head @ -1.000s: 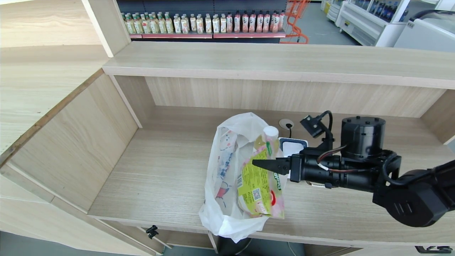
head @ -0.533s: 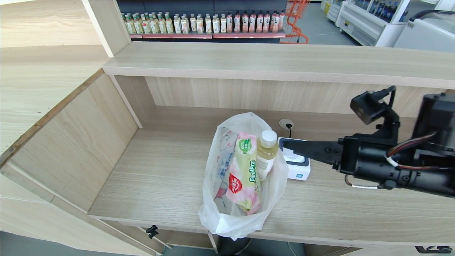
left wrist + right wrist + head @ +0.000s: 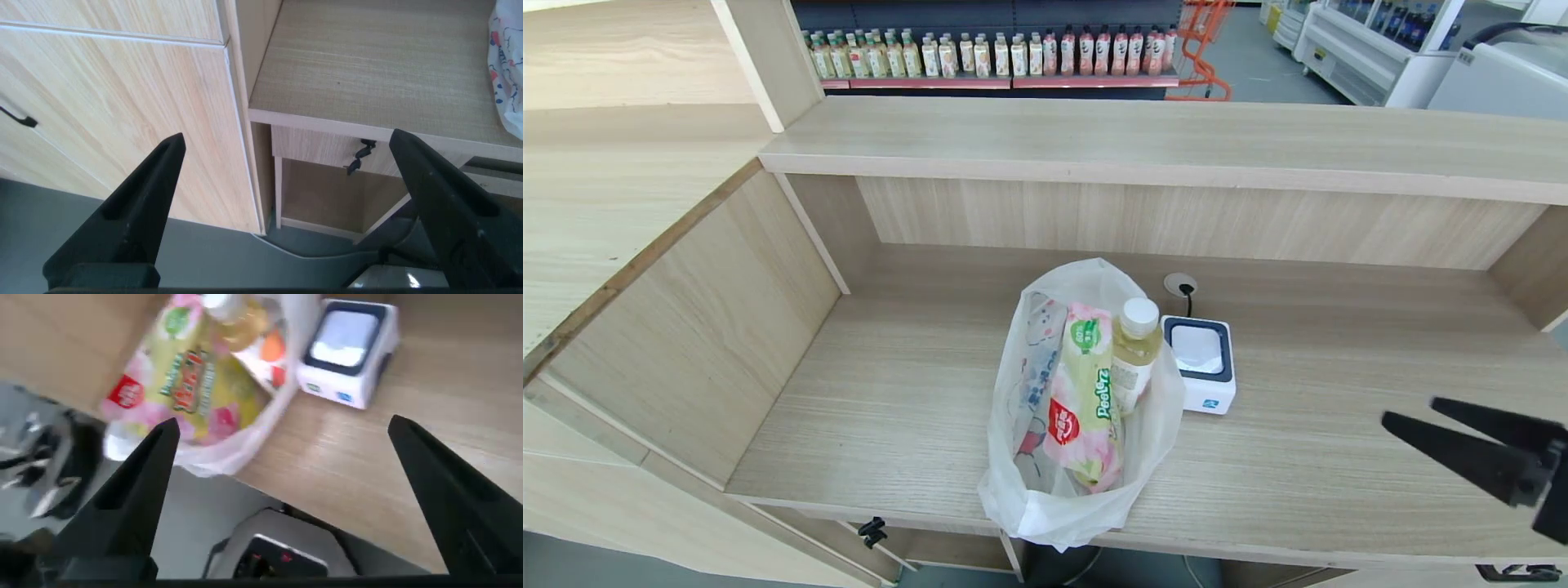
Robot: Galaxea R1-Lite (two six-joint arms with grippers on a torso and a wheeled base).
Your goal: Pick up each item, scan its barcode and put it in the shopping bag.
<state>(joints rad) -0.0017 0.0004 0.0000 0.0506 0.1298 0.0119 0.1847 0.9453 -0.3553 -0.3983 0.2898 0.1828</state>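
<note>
Pouch (image 3: 1086, 392) & bottle (image 3: 1137, 343) stand in the shopping bag (image 3: 1045, 514) on the counter (image 3: 890, 408), just beside the scanner (image 3: 1199, 359). Right gripper (image 3: 1409, 411) and left gripper (image 3: 286, 139) both spread wide, nothing held. Pouch looks light, soft, slick film, so prob. pinch mid-body; bottle stiffer, heavier, so grab below cap.

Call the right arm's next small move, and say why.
Probably park the right gripper off to the side and stop. It is open and empty, the pouch and bottle both sit in the bag, and on the counter I see just the scanner, nothing left to pick.
</note>
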